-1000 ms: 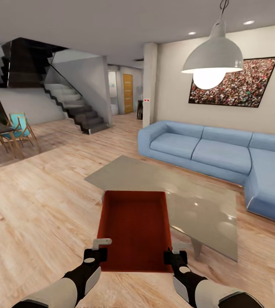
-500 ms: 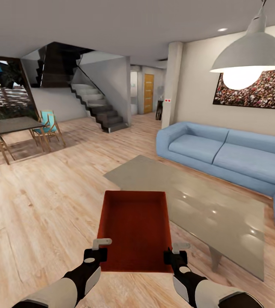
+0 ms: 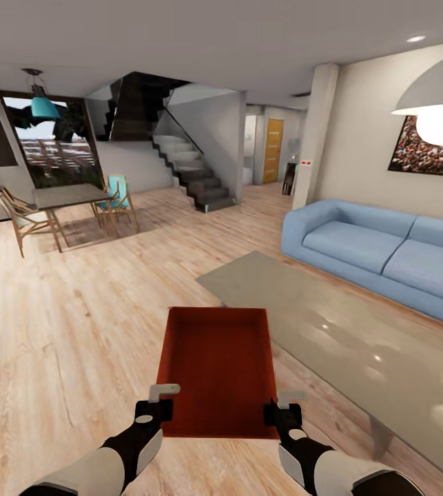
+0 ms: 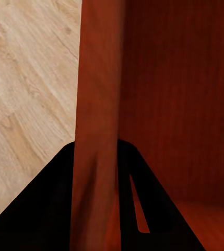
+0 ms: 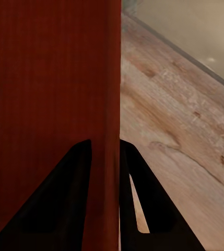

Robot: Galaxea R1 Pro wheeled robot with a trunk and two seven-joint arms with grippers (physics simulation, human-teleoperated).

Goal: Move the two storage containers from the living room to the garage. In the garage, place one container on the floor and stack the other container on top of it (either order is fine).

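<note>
Plank floor (image 3: 76, 331); glass table (image 3: 331, 331), sofa (image 3: 379, 251)

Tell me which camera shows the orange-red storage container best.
The head view: the whole storage container shows from above, open and empty, held between the left pincer and right pincer. Each wrist view shows one thin side wall clamped between dark fingers.

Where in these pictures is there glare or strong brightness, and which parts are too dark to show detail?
Head view: the lamp bulb is blown out to white, and small bright glints lie on the glossy table. Left wrist view: the fingers are flat black silhouettes against the container wall. Right wrist view: the same black fingers, while the wood floor is evenly lit.
</note>
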